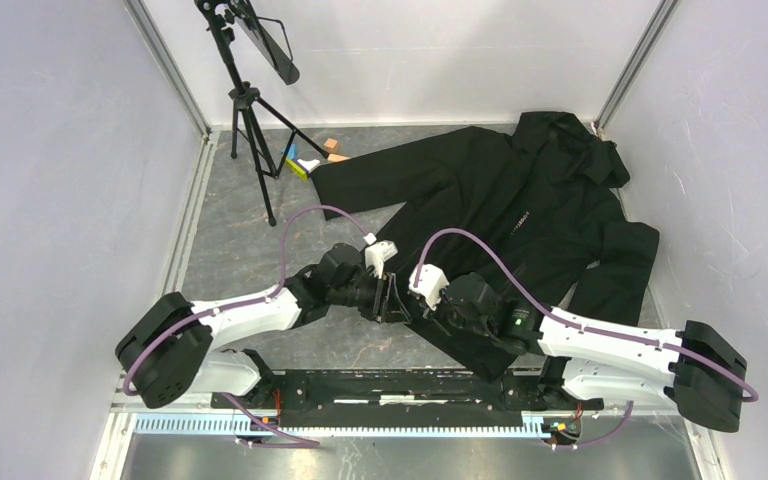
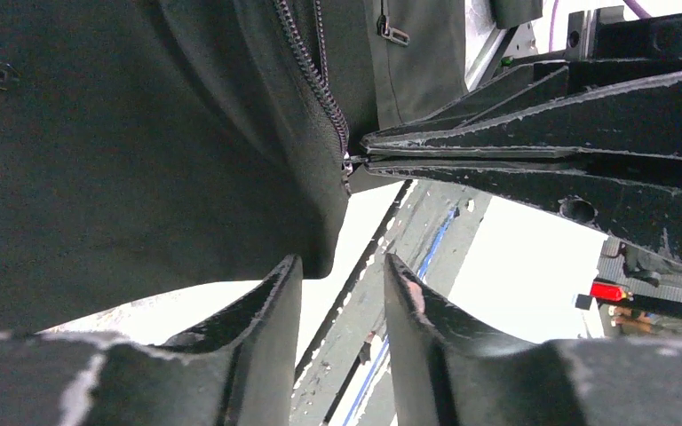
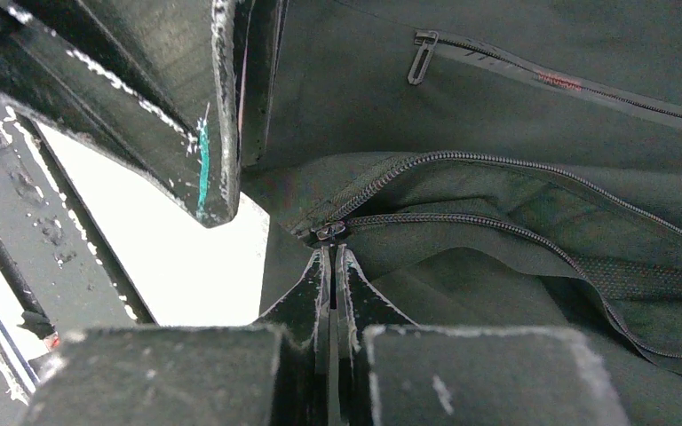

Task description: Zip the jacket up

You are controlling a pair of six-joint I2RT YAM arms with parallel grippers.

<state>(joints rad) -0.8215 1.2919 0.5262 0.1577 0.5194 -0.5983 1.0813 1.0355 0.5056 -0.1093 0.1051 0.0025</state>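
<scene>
Lying spread across the grey marbled counter (image 1: 230,240) in the overhead view, the large black hooded fabric jacket (image 1: 520,200) has its hood at the far right and its hem toward the near middle, one sleeve reaching to the far left. Both arms meet at that near hem, the left claw (image 1: 390,298) just beside the right claw (image 1: 412,308). A black tripod (image 1: 250,130) stands at the far left, with a few small coloured blocks (image 1: 310,158) near the sleeve end.

From the left wrist, the left claw (image 2: 342,266) has its fingers apart with nothing between them (only pale background shows in the gap). The jacket (image 2: 124,160) hangs just beyond its tips, the hem corner close to the left finger. The right claw (image 2: 364,160) comes in from the right, its tips pressed together at the bottom end of the front zipper, on the small metal zipper slider (image 2: 349,161).

From the right wrist, the right claw (image 3: 331,253) is clamped together on the zipper slider (image 3: 330,232), where the two rows of black zipper teeth (image 3: 462,160) join and then spread apart to the right. A zipped pocket (image 3: 551,80) lies farther on. One left-claw finger (image 3: 178,98), marked with a teal streak, sits at the upper left beside the fabric edge.
</scene>
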